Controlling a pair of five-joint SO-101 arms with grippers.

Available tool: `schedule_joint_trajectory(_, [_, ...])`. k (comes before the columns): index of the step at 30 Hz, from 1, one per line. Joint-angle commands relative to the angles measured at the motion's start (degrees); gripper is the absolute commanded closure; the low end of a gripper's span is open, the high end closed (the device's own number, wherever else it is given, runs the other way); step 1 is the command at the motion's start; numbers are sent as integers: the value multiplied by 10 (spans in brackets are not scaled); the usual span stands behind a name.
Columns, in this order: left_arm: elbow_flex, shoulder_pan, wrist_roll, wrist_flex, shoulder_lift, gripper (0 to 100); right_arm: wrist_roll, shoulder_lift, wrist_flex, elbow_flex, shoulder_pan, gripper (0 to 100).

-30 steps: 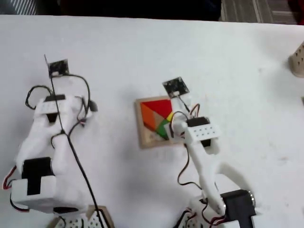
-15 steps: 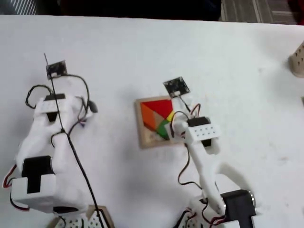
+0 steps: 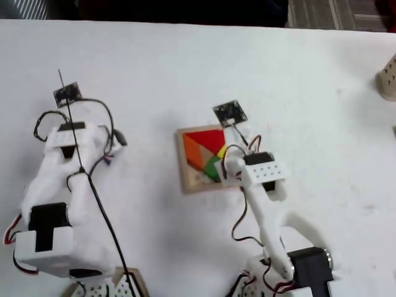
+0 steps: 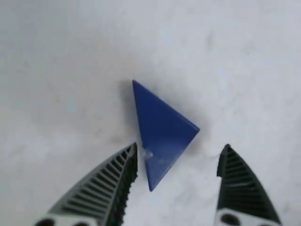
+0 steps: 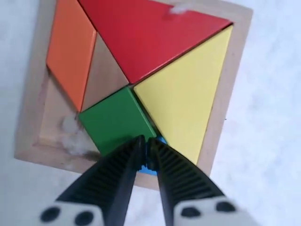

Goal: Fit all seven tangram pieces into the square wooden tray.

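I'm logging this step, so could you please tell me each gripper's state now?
Left gripper: open over the blue triangle.
Right gripper: shut and empty over a blue piece.

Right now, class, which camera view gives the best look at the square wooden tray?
The right wrist view: the tray lies close below, most of its rim and inside in sight. The high view shows it farther off, partly covered by the right arm. The left wrist view looks at a blue triangle on the table instead.

Wooden tray (image 5: 227, 70) partly filled, blue triangle (image 4: 160, 132) lying outside
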Motion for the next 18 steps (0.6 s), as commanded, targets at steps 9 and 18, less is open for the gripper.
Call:
schedule_joint_trajectory(9, [-33, -2, -16, -12, 20, 845, 9, -26, -7, -4, 7, 981])
schedule_joint_trajectory(18, [-150, -4, 11, 85, 113, 736, 32, -26, -6, -3, 7, 981])
